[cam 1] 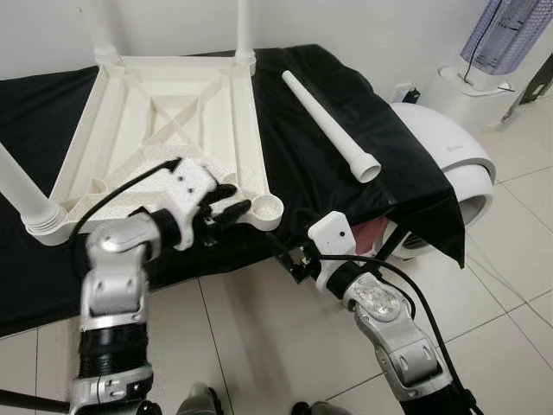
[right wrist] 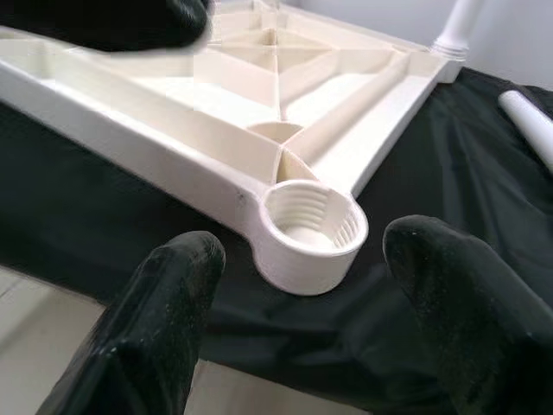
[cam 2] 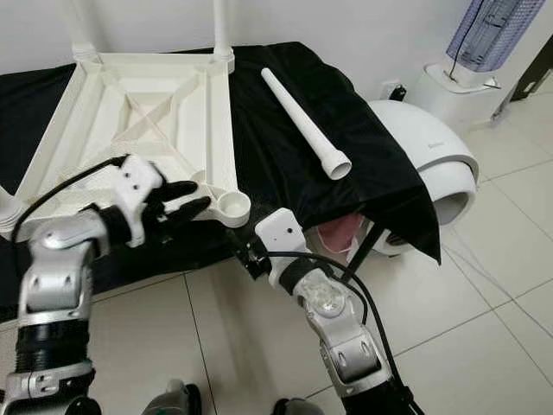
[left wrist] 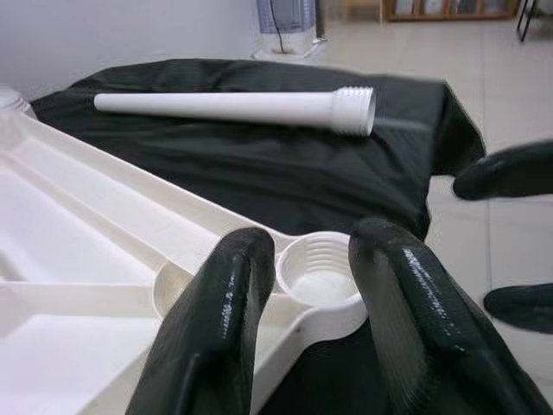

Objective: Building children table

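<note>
A white plastic tabletop [cam 1: 164,112] lies upside down on a black cloth [cam 1: 302,164]. Legs stand in its two far corners and its near left corner [cam 1: 26,203]. The near right corner socket [cam 1: 266,207] is empty. One loose white leg [cam 1: 328,125] lies on the cloth to the right of the top. My left gripper [cam 1: 220,203] is open, its fingers [left wrist: 229,294] just short of that socket [left wrist: 320,281] and holding nothing. My right gripper [cam 1: 294,259] is open above the cloth's front edge, pointing at the same socket [right wrist: 311,229].
The cloth drapes over a low platform on a tiled floor [cam 1: 251,337]. A white domed appliance [cam 1: 449,156] sits right of the platform, with a tall white and blue unit [cam 1: 510,35] behind it. Something pink [cam 1: 371,235] shows under the cloth's hanging corner.
</note>
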Tool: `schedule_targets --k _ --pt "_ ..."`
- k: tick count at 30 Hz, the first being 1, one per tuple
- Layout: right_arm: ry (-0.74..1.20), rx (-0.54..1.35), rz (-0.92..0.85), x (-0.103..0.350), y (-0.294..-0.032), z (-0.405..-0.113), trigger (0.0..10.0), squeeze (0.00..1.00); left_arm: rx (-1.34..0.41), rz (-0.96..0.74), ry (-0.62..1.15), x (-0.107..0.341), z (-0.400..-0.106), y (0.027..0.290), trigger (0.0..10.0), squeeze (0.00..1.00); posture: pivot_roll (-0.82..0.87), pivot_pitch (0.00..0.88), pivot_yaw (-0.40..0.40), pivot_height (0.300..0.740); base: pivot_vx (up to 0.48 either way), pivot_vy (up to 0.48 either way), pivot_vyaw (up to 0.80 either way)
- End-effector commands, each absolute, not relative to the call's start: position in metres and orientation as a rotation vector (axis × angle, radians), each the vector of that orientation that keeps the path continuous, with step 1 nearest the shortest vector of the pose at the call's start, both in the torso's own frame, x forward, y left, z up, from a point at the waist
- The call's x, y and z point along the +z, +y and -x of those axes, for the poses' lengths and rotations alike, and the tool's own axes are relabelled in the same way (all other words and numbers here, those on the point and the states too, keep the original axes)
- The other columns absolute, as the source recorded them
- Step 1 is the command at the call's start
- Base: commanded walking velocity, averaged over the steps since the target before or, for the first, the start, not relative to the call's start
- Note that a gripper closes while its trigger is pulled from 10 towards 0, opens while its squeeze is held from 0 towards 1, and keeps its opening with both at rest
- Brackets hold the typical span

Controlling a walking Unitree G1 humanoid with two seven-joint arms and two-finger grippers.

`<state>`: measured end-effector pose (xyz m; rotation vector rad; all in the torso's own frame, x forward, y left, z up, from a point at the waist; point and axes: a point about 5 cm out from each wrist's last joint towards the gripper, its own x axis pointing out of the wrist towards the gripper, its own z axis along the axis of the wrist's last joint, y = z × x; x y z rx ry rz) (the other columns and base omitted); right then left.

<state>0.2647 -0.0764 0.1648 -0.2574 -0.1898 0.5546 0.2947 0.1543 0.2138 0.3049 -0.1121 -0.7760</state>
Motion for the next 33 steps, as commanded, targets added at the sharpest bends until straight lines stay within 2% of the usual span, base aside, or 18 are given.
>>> schedule_targets --k 1,5,9,10,11,14,15,16,18,19,20,21,22,24,25,27,29,33 --pt "-0.224 0.474 0.23 0.171 -0.083 -0.27 10.0 0.0 -0.377 -0.167 -0.146 0.212 -0.299 0.162 10.0 0.0 0.08 0.095 -0.051 0.74 0.0 0.0 0.0" --pt "-0.265 0.362 0.183 0.18 -0.092 -0.275 10.0 0.0 -0.18 -0.033 -0.1 0.196 -0.29 0.156 10.0 0.0 0.08 0.087 -0.056 0.74 0.0 0.0 0.0" --pt "-0.273 0.325 0.175 0.182 -0.095 -0.278 10.0 0.0 -0.147 -0.074 -0.094 0.188 -0.284 0.151 10.0 0.0 0.07 0.082 -0.058 0.74 0.0 0.0 0.0" --pt "-0.27 0.319 0.175 0.182 -0.098 -0.281 10.0 0.0 -0.393 -0.056 -0.042 0.174 -0.273 0.132 10.0 0.0 0.07 0.072 -0.065 0.74 0.0 0.0 0.0" --pt "-0.27 0.319 0.175 0.182 -0.098 -0.281 10.0 0.0 -0.393 -0.056 -0.042 0.174 -0.273 0.132 10.0 0.0 0.07 0.072 -0.065 0.74 0.0 0.0 0.0" --pt "-0.269 0.326 0.185 0.182 -0.099 -0.283 10.0 0.0 -0.781 -0.011 -0.005 0.174 -0.253 0.117 10.0 0.0 0.07 0.061 -0.07 0.74 0.0 0.0 0.0" --pt "-0.269 0.326 0.185 0.182 -0.099 -0.283 10.0 0.0 -0.781 -0.011 -0.005 0.174 -0.253 0.117 10.0 0.0 0.07 0.061 -0.07 0.74 0.0 0.0 0.0" --pt "-0.271 0.327 0.19 0.181 -0.099 -0.285 10.0 0.0 -0.981 0.052 0.016 0.179 -0.239 0.115 10.0 0.0 0.07 0.056 -0.069 0.74 0.0 0.0 0.0" --pt "-0.272 0.326 0.19 0.181 -0.099 -0.285 10.0 0.0 -1.027 0.07 0.025 0.18 -0.234 0.116 10.0 0.0 0.07 0.056 -0.069 0.74 0.0 0.0 0.0" --pt "-0.274 0.324 0.19 0.181 -0.099 -0.285 10.0 0.0 -0.896 0.011 0.008 0.178 -0.246 0.121 10.0 0.0 0.06 0.053 -0.067 0.74 0.0 0.0 0.0" --pt "-0.274 0.324 0.19 0.181 -0.099 -0.285 10.0 0.0 -0.896 0.011 0.008 0.178 -0.246 0.121 10.0 0.0 0.06 0.053 -0.067 0.74 0.0 0.0 0.0" --pt "-0.275 0.323 0.19 0.181 -0.1 -0.285 10.0 0.0 -0.797 -0.034 -0.006 0.178 -0.254 0.125 10.0 0.0 0.07 0.052 -0.066 0.74 0.0 0.0 0.0" --pt "-0.275 0.32 0.189 0.181 -0.1 -0.285 10.0 0.0 -0.459 -0.128 -0.045 0.178 -0.278 0.143 10.0 0.0 0.07 0.048 -0.062 0.74 0.0 0.0 0.0" --pt "-0.275 0.32 0.189 0.181 -0.1 -0.285 10.0 0.0 -0.459 -0.128 -0.045 0.178 -0.278 0.143 10.0 0.0 0.07 0.048 -0.062 0.74 0.0 0.0 0.0" --pt "-0.275 0.318 0.188 0.181 -0.1 -0.285 10.0 0.0 -0.2 -0.197 -0.08 0.179 -0.29 0.159 10.0 0.0 0.06 0.045 -0.055 0.74 0.0 0.0 0.0" --pt "-0.275 0.318 0.188 0.181 -0.1 -0.285 10.0 0.0 -0.2 -0.197 -0.08 0.179 -0.29 0.159 10.0 0.0 0.06 0.045 -0.055 0.74 0.0 0.0 0.0" --pt "-0.267 0.307 0.176 0.178 -0.098 -0.283 10.0 0.0 0.207 -0.265 -0.124 0.175 -0.285 0.189 10.0 0.0 0.05 0.044 -0.051 0.74 0.0 0.0 0.0" --pt "-0.253 0.31 0.159 0.173 -0.094 -0.282 10.0 0.0 0.239 -0.292 -0.107 0.162 -0.27 0.191 10.0 0.0 0.05 0.044 -0.059 0.74 0.0 0.0 0.0"
